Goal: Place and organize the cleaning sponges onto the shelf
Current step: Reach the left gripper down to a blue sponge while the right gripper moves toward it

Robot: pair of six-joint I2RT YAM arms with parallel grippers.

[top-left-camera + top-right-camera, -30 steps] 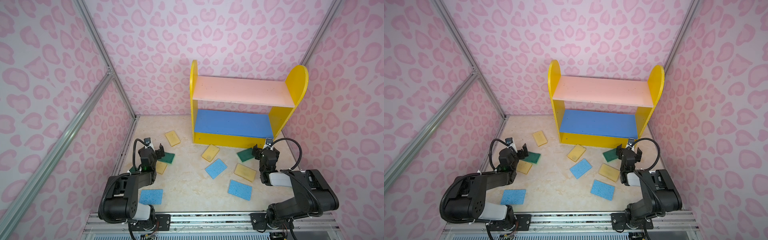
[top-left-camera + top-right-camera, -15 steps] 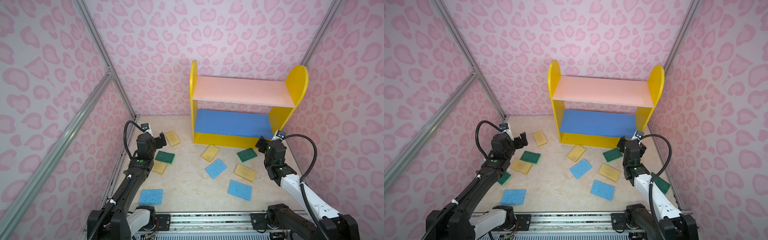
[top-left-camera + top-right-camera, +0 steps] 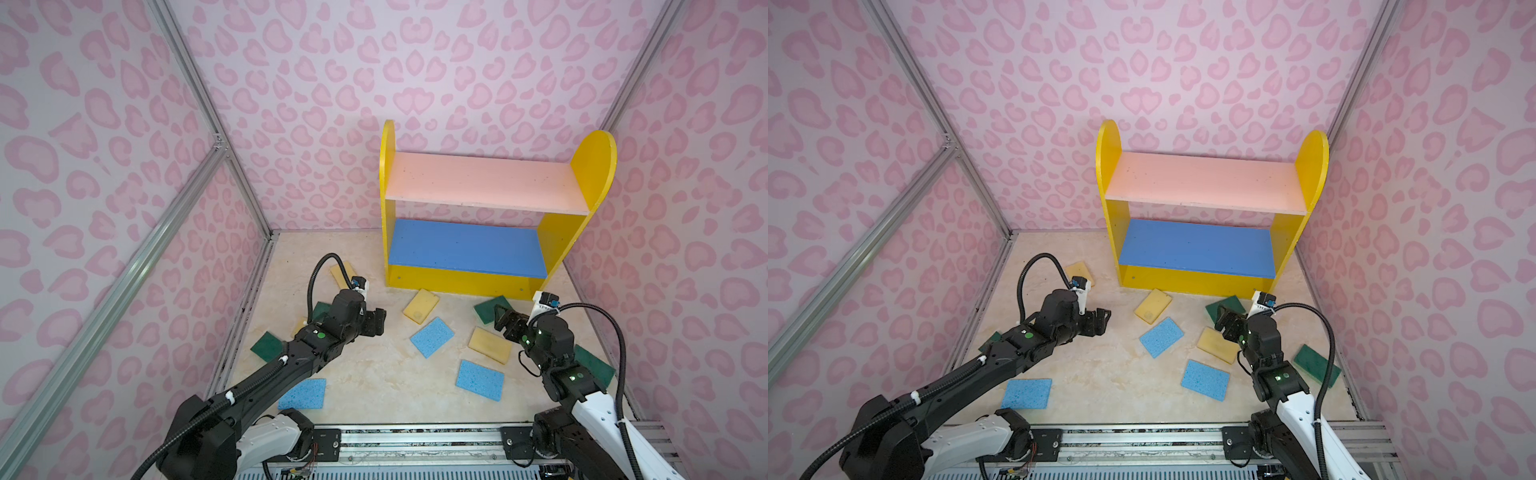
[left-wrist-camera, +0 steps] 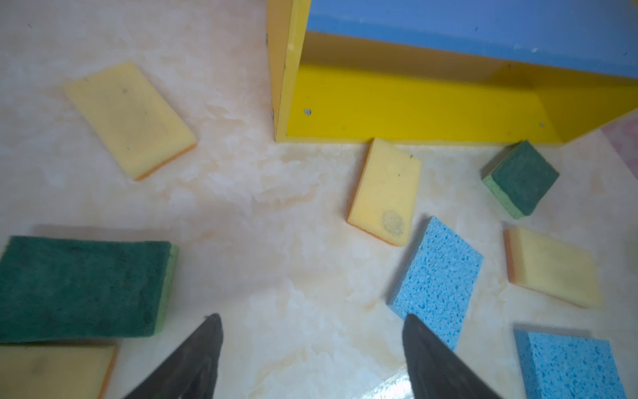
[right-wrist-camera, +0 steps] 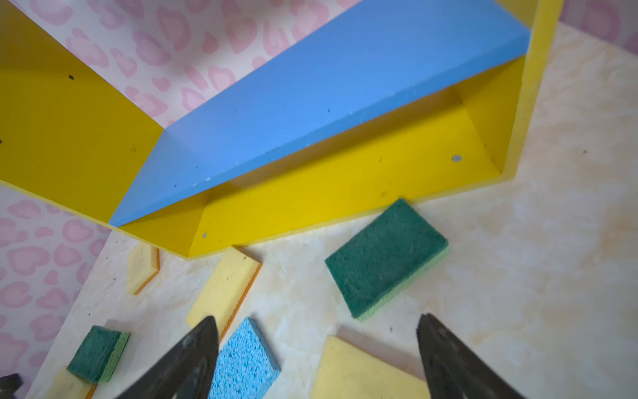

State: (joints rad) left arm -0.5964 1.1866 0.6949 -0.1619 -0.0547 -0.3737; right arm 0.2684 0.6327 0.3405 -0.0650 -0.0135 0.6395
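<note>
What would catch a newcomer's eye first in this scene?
The yellow shelf at the back, its pink board and blue board bare. In front of it, blue, yellow and green sponges lie scattered on the floor, with the left gripper and right gripper open over them, holding nothing.

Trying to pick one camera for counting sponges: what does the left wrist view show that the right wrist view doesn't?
Only left wrist: a second blue sponge and the open left claw. Only right wrist: the patterned wall behind the shelf and the open right claw. Both: the shelf, a green sponge by its base and the first blue sponge.
</note>
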